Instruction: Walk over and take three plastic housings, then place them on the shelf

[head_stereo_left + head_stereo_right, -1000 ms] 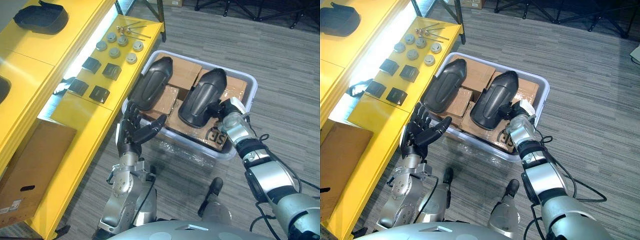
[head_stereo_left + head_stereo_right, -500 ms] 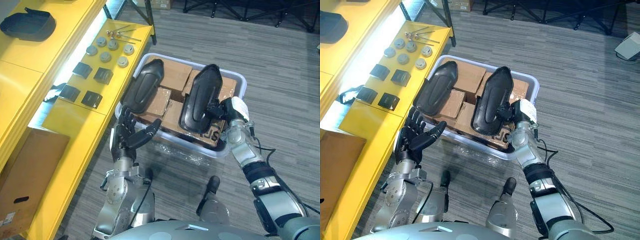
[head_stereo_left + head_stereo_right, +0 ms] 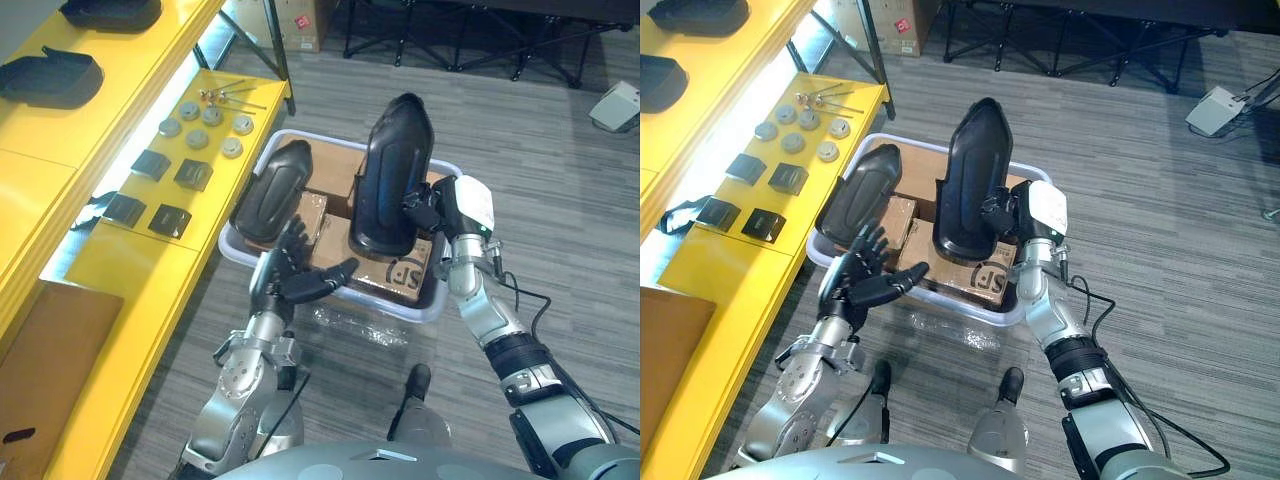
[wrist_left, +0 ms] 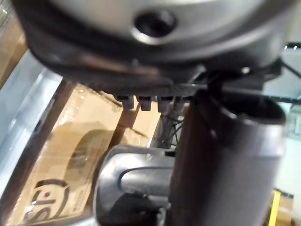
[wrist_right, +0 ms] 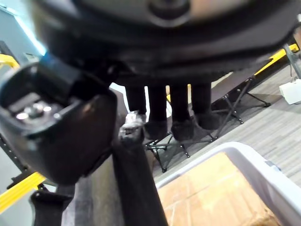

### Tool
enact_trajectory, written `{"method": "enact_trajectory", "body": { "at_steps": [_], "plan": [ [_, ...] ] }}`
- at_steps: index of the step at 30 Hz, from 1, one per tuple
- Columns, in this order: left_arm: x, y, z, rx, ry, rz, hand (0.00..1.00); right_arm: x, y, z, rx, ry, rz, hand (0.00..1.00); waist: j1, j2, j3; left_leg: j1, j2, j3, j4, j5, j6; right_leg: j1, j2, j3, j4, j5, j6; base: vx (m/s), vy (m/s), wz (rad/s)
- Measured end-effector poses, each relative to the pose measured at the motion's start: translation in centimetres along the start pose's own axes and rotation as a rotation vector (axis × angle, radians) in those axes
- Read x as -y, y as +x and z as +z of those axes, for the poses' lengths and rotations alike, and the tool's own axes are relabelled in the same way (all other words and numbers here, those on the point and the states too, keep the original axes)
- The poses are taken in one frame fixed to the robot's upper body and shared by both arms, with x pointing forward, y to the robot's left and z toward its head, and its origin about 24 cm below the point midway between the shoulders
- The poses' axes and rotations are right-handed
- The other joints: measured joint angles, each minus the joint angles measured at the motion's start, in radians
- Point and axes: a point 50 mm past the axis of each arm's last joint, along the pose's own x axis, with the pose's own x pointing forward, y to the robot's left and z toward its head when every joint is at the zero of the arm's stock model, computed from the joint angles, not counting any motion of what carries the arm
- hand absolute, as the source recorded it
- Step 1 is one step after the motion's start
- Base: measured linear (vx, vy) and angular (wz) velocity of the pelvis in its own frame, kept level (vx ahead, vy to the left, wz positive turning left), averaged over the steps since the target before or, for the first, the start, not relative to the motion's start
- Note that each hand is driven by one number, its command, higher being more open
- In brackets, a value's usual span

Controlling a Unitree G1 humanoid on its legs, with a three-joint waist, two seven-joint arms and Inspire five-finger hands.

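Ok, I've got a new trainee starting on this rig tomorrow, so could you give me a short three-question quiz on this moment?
1. True or false: the left robot hand is clamped on a housing.
2. What does the right robot hand hold? A) nothing B) the steeply tilted housing C) both housings
3. Fill in: the other housing lies in the white ____.
Key: 1 false, its fingers are spread and hold nothing; 2 B; 3 bin.
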Motion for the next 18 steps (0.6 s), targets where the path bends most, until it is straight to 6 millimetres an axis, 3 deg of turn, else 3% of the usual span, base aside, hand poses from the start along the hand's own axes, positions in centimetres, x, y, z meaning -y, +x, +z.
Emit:
{"method": "enact_trajectory", "body": {
  "at_steps": [3,7,15,18],
  "plan": [
    [0.4,1.1,-0.7,-0.073,0.001,-0.044,1.00,-0.2,-0.1,0.6,0.036,0.002,-0.004,0.00,-0.005,0.000,-0.022,0.000,0.002,0.008,0.001,-0.001,-0.002,-0.008,0.002,0.009,0.000,0.001,-0.001,-0.03,-0.012,-0.11],
    [0.1,2.2,0.0,-0.073,0.003,-0.056,1.00,0.5,0.1,1.9,0.106,0.019,-0.054,0.00,-0.016,-0.002,-0.033,0.002,0.008,0.026,0.001,-0.002,-0.003,-0.018,0.010,0.029,0.000,0.006,-0.004,-0.01,-0.012,-0.12],
    [-0.8,2.9,1.1,-0.048,-0.110,-0.053,1.00,1.8,-0.2,5.4,0.282,0.131,-0.118,0.00,-0.039,-0.009,-0.058,0.036,0.016,0.067,-0.001,-0.013,-0.009,-0.017,0.017,0.064,0.000,0.008,-0.005,-0.01,-0.008,-0.15],
    [-1.0,3.0,1.3,-0.041,-0.146,-0.043,1.00,1.9,-0.8,5.9,0.321,0.160,-0.122,0.00,-0.048,-0.015,-0.079,0.042,0.016,0.073,-0.001,-0.014,-0.009,-0.015,0.018,0.069,0.000,0.008,-0.005,0.00,-0.001,-0.05]
  ]
}}
